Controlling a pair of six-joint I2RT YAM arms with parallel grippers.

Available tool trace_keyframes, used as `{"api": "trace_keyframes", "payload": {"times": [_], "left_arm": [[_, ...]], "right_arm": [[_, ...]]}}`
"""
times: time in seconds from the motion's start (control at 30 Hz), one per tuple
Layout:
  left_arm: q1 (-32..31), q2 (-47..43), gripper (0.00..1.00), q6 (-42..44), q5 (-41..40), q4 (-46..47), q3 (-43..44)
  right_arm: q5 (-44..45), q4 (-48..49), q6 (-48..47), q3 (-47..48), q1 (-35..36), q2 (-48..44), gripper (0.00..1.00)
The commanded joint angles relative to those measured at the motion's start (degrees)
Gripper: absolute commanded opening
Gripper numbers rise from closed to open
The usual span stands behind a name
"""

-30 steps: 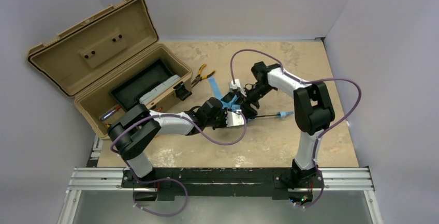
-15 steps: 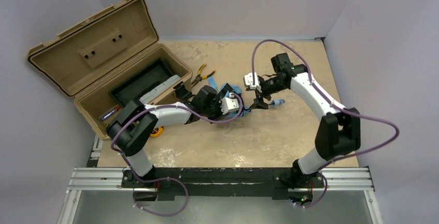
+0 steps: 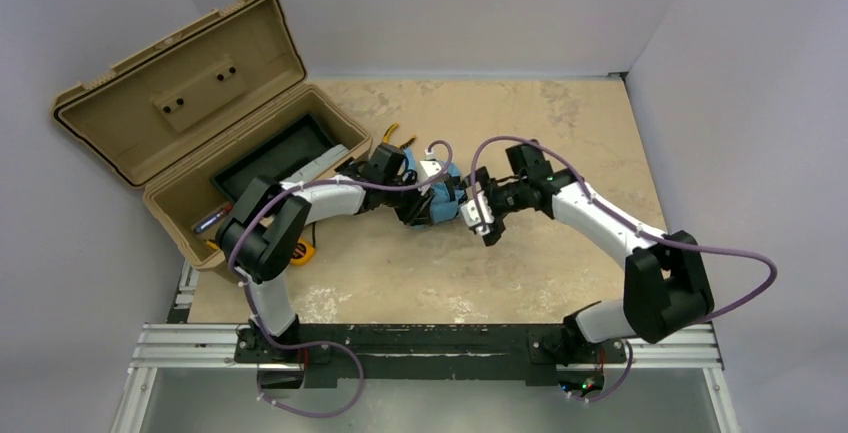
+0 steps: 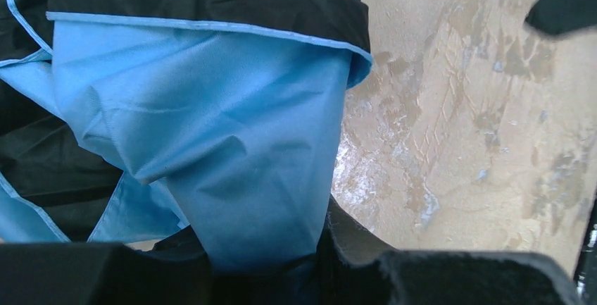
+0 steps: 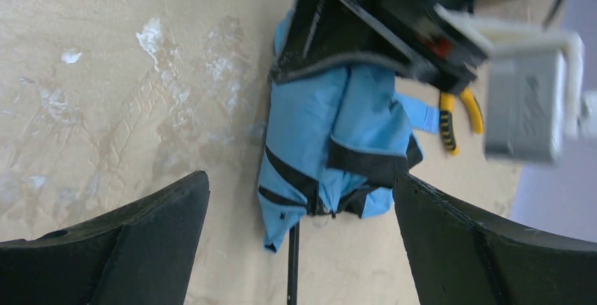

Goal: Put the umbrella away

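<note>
Compared with a second ago, the umbrella (image 3: 447, 200) is squashed into a short blue bundle, lying mid-way across the table (image 3: 560, 133). At the left there's an open tan toolbox (image 3: 180, 103), then yellow-handled pliers (image 3: 393, 134) just behind the left gripper (image 3: 430, 205), which is pinching the bundle's fabric. The right gripper (image 5: 301, 185) sits just beside the bundle's other end, fingers spread wide and holding nothing, with a bit of black shaft (image 5: 292, 266) poking toward it.

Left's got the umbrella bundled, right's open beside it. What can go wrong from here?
The left gripper holds the umbrella by loosely folded fabric, so it could slip or unfurl in transit. Its black shaft pokes out and may snag the toolbox rim. The open right gripper sits close; the arms might collide.
</note>
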Motion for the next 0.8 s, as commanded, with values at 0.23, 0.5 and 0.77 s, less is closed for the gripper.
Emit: {"api": "trace_keyframes", "payload": {"times": [0.23,0.5,0.77], "left_arm": [[2.06,8.56,0.00,-6.42,6.01,-13.55,2.77],[2.08,10.04,0.00,-5.76,7.22,-15.12,4.41],[2.16,10.91,0.00,-4.91,9.95,-16.53,6.20]], "right_arm": [[13.63,25.96,1.77,-8.04,9.51,1.21,0.98],[19.29,30.92,0.88,-8.52,11.36,7.64,0.97],[24.64,32.44,-0.62,-7.48,13.37,13.69,0.83]]}}
